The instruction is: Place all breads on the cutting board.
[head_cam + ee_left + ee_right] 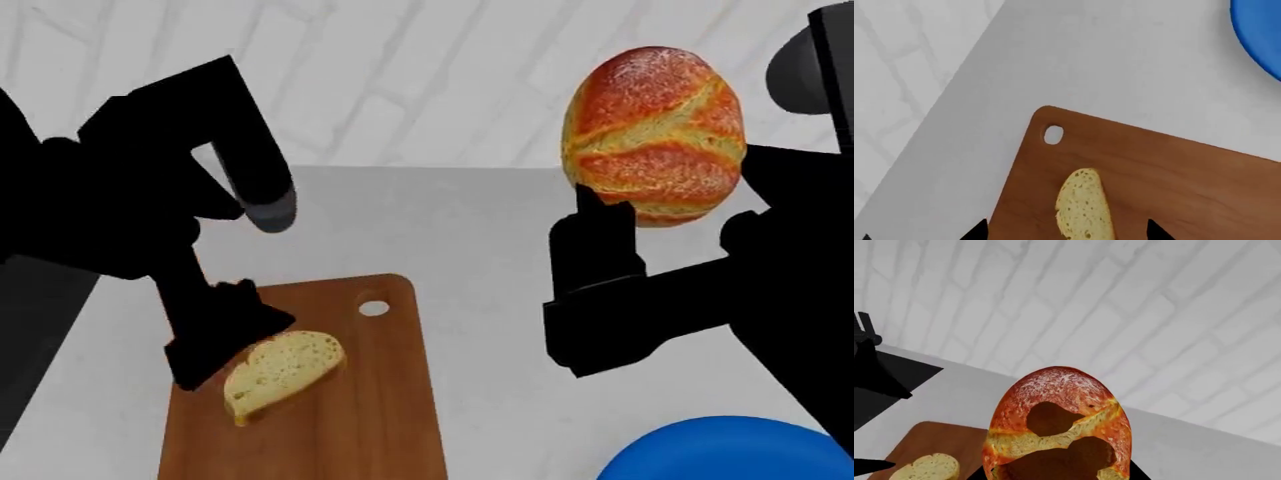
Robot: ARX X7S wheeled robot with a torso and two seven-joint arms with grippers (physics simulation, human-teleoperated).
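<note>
Head view shows the loaf [654, 135], an egg-shaped, orange-brown crust with pale score lines and a floury dusting, raised high above the grey desk [494, 260] in the right hand [667, 225], whose dark fingers close on its lower end; the arm is a black silhouette, cut off at the frame's edge. The slice [283, 368], pale, porous and tan-crusted, lies flat on the smooth brown wooden board [387, 400], near its round hole [374, 308]. The left hand [220, 335] points down at the slice's edge; in the left wrist view its two fingertips stand spread either side of the slice, gripping nothing. A blue plate [727, 450] is cropped at the corner.
</note>
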